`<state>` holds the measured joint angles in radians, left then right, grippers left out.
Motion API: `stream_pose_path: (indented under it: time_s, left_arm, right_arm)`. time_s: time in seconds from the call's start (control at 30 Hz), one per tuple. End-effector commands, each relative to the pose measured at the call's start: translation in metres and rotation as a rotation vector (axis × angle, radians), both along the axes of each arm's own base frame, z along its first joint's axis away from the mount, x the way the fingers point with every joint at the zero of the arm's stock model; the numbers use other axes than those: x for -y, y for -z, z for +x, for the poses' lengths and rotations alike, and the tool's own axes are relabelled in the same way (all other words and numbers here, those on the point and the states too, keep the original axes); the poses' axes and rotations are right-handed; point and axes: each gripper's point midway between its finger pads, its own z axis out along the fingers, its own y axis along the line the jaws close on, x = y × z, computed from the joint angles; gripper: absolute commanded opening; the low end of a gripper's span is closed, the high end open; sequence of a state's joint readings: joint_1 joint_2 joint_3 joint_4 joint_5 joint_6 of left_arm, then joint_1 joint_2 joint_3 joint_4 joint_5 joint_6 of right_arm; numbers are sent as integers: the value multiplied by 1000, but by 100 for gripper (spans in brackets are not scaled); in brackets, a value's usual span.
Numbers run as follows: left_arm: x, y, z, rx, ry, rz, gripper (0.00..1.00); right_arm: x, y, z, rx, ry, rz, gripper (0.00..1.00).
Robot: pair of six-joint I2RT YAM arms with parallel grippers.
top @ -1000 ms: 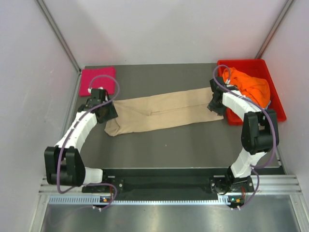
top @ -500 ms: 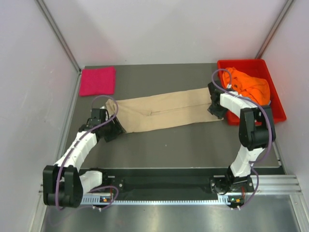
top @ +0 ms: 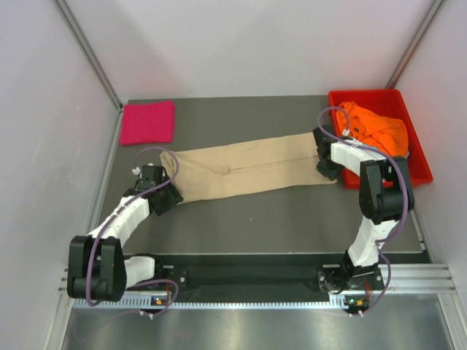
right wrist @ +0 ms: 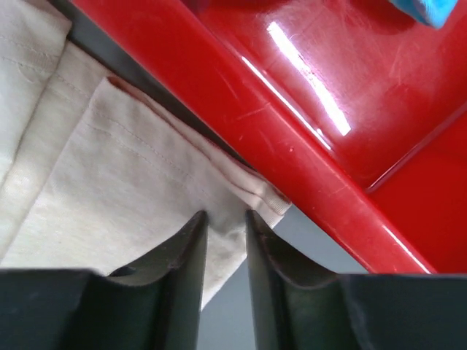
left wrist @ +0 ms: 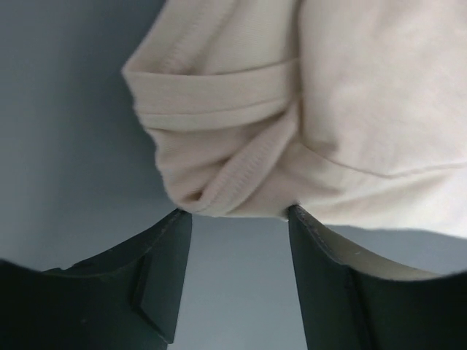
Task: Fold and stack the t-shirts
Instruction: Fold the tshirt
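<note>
While the beige t-shirt is lying stretched as a long folded strip across the table, its right end is resting right beside the red tray, along the tray's outer wall. The end farthest from the tray is being met by the left gripper, its jaws spread wide and its fingertips just touching the bunched hem without clamping it. The corner beside the tray is being straddled by the right gripper, its jaws narrow; whether cloth is being pinched cannot be told. An orange t-shirt is lying crumpled inside the tray, and a scrap of light blue cloth is showing there too. A pink t-shirt is lying folded far left of the tray.
</note>
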<state>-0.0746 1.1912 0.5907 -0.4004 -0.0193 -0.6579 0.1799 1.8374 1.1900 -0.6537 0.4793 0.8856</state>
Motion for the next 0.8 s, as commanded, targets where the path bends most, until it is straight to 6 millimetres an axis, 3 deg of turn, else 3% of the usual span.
stream_pose_path:
  time_s: [0.0, 0.03, 0.1, 0.47, 0.67, 0.77]
  left_arm:
    - [-18, -5, 19, 40, -74, 84, 59]
    - [-20, -4, 19, 38, -83, 93, 58]
    - [-33, -2, 20, 33, -119, 150, 56]
    - [-60, -16, 33, 15, -173, 281, 49]
    - [-32, -37, 34, 51, -53, 156, 53]
    - [-33, -45, 26, 47, -48, 163, 54]
  right_arm:
    - [10, 0, 5, 27, 27, -40, 27]
    - [11, -1, 5, 29, 29, -48, 12]
    - [12, -2, 5, 32, 28, -52, 0]
    - [21, -10, -18, 30, 19, -83, 0]
    - [22, -10, -28, 19, 6, -84, 0]
    - [24, -9, -34, 6, 6, -88, 0]
